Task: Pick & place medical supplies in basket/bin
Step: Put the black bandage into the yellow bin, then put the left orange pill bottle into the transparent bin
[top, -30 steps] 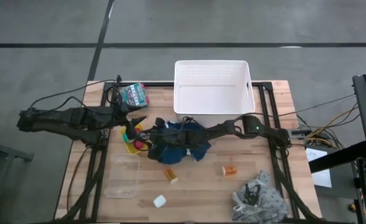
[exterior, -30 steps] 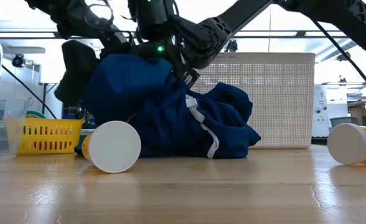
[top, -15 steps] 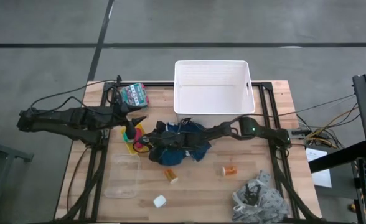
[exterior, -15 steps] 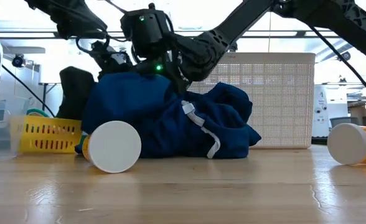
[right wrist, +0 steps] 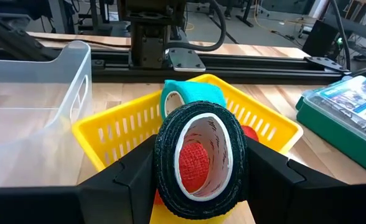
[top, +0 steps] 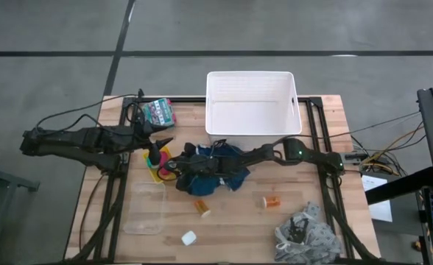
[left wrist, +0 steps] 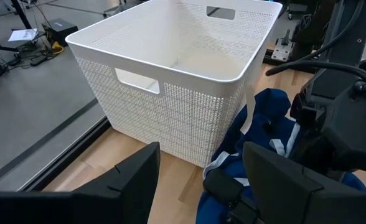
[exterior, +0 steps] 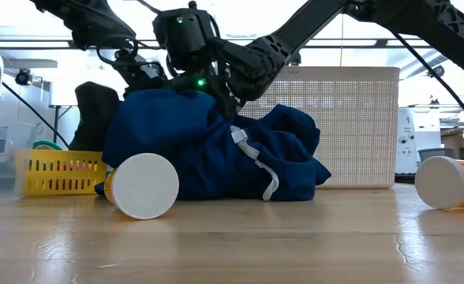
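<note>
On the surface's left side, we are seeing the yellow tray [right wrist: 270, 134] already carrying a green roll [right wrist: 192, 94] and a red one, while the white tub [top: 250, 103] is looking bare. Pill bottles [top: 272, 200], the blue garment [top: 215, 173] and the patterned cloth [top: 305, 234] are waiting. Our left pincer [top: 157, 144] is hovering apart, gripping nothing. Our right pincer [right wrist: 198, 163] is clamping the black tape roll [right wrist: 198, 158] just over that tray.

Green plastic case with clear lid on wooden table [top: 238, 213]'s far-left corner.
</note>
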